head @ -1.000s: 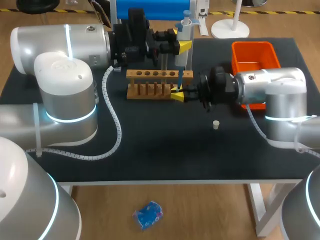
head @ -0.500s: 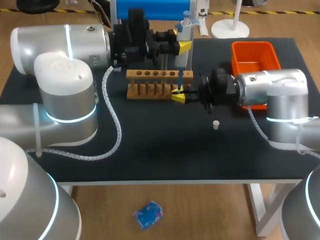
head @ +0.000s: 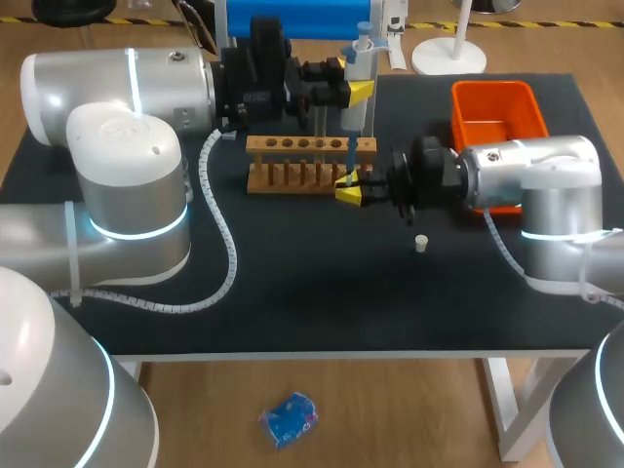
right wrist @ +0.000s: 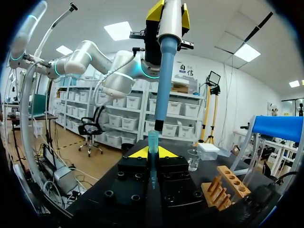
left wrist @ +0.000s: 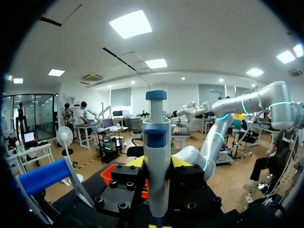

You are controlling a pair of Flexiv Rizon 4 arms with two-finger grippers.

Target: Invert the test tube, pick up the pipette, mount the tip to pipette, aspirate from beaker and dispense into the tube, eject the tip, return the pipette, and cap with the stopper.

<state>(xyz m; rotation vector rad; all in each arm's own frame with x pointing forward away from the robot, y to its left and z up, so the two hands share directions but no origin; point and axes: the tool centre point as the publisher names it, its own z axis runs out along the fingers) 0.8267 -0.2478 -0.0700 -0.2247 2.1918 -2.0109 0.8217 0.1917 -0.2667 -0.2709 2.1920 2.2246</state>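
Two tight grips: left jaws on pipette (left wrist: 156, 161), right jaws on tip (right wrist: 153, 140) (just beneath it).

The left arm (head: 127, 166) and right arm (head: 546, 190) are silver-white cylinders with glowing rings. The right gripper (head: 349, 187) is black and yellow-tipped. A ribbed white cable (head: 226, 244) hangs at the left arm's 3 o'clock.

The right fingers (head: 348, 194), with the tip (right wrist: 153, 145) held between them, have been shifted slightly rightward, away from the rack (head: 310, 146).
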